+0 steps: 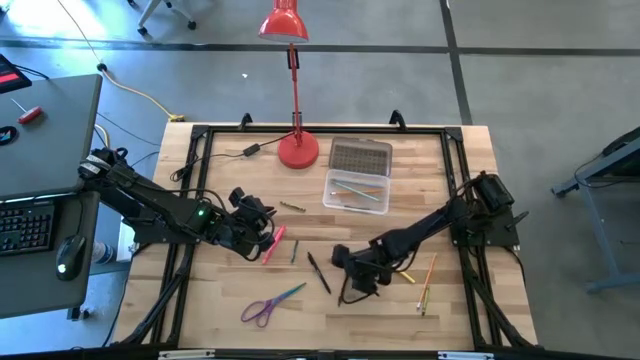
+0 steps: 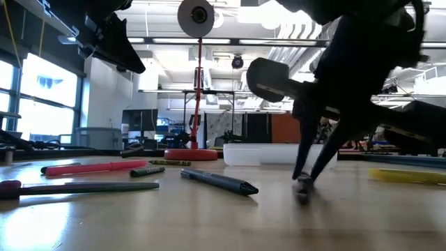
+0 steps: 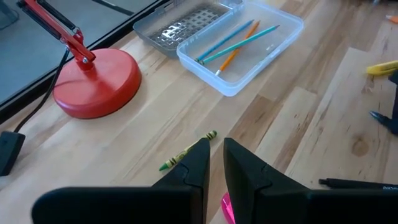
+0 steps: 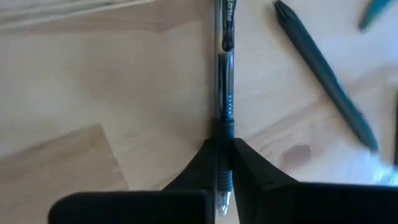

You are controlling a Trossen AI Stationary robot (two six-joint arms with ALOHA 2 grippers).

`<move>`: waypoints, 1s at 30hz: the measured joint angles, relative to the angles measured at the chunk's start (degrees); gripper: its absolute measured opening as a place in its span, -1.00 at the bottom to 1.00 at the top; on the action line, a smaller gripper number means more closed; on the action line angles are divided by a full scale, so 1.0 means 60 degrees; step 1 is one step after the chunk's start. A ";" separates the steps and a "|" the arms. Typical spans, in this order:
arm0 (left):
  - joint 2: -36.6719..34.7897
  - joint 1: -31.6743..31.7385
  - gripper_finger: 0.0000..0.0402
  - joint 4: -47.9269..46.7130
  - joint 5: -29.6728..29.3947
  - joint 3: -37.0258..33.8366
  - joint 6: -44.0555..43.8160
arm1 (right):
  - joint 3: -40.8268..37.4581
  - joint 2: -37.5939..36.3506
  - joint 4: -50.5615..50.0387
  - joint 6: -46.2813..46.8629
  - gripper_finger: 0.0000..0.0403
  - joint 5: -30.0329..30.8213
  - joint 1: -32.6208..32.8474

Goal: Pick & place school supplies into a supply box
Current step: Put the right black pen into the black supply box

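Fingers of the right gripper [image 4: 225, 163] pinch a clear pen [image 4: 225, 93] lying flat on the near-centre table [image 1: 470, 320], its long axis running straight ahead between them. Farther off and slightly right sits the box [image 1: 357, 191], open, holding pencils. Left gripper [image 3: 216, 157] hovers narrowly parted over a pink marker [image 1: 273, 244], left of centre.

The box [image 1: 357, 191] sits toward the back of the desk [image 1: 230, 290], its lid [image 1: 360, 156] just behind it and pencils [image 1: 355, 188] inside. The lamp [image 1: 297, 148] stands to its left. The right gripper [image 1: 352, 281] is down at the desk's middle front, jaws closed on a pen [image 4: 224, 99]. Another pen [image 1: 319, 272] lies just left of it, scissors [image 1: 266, 306] further left and nearer the front. The left gripper [image 1: 262, 240] is over a marker [image 1: 273, 245].
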 joint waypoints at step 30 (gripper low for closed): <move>0.0000 0.0000 -0.61 0.0139 -0.0217 0.0000 0.0000 | 0.0004 -0.1640 -0.3051 0.8152 -0.92 0.1777 -0.5380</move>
